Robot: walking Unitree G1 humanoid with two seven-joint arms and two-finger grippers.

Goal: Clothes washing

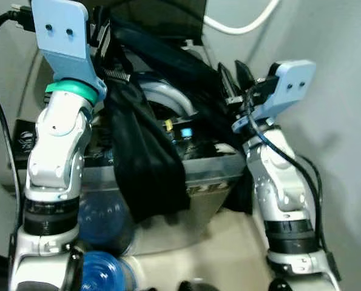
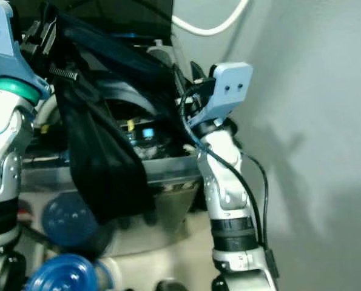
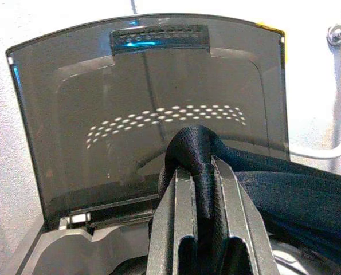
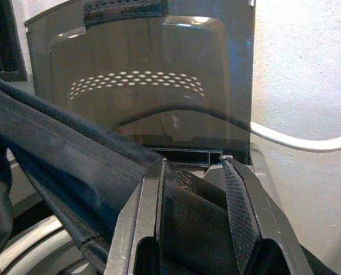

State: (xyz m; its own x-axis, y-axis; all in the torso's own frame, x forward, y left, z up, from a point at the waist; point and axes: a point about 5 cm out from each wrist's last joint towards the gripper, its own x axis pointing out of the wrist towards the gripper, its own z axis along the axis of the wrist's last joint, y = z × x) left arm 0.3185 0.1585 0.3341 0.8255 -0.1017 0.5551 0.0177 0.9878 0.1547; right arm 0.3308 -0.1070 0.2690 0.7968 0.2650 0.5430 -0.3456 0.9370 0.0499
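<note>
The top-loading washing machine [image 1: 210,167] is seen from above by the two head-mounted eye views, angled forward and down at close range, the right eye's framing offset sideways. Each wrist view is aimed along its own fingers toward the raised smoked lid [image 3: 147,109], which is shared by both, with the black garment [image 1: 147,163] close to each lens.

Both silver arms were raised over the open top-loading washing machine [image 1: 198,176], only the left one holding the long black garment [image 1: 145,163] that lay between them. The left gripper [image 1: 104,45], up beside its pale blue wrist block [image 1: 62,33], was buried in the cloth, which hung below it in a heavy fold over the machine's front edge. The right gripper [image 1: 232,82] met the garment's other end. Beneath the left arm sat blue plastic bottles [image 1: 104,242]; behind the right gripper ran a white hose [image 1: 241,25].
</note>
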